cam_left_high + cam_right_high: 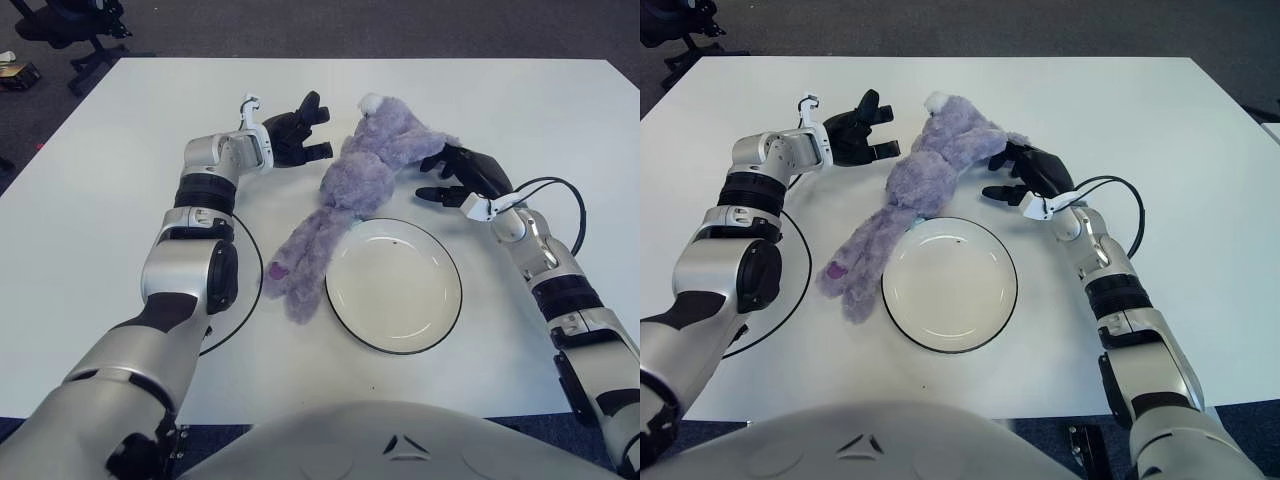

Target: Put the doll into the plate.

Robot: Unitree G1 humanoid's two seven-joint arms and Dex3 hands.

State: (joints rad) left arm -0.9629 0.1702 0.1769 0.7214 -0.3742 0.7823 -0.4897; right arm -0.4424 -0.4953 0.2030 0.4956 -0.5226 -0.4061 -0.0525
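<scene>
Both hands empty, flanking the doll [345, 185] beside plate [394, 286].

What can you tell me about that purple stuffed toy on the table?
The doll is a fluffy lilac plush, bunny-like, with long limp limbs and a white tuft at its far end. It lies stretched diagonally on the white table, not in the plate: its middle overlaps only the plate's far-left rim, and its near end lies left of the plate. The left hand is just left of it, not gripping. The right hand is at its right side; contact is unclear.
</scene>
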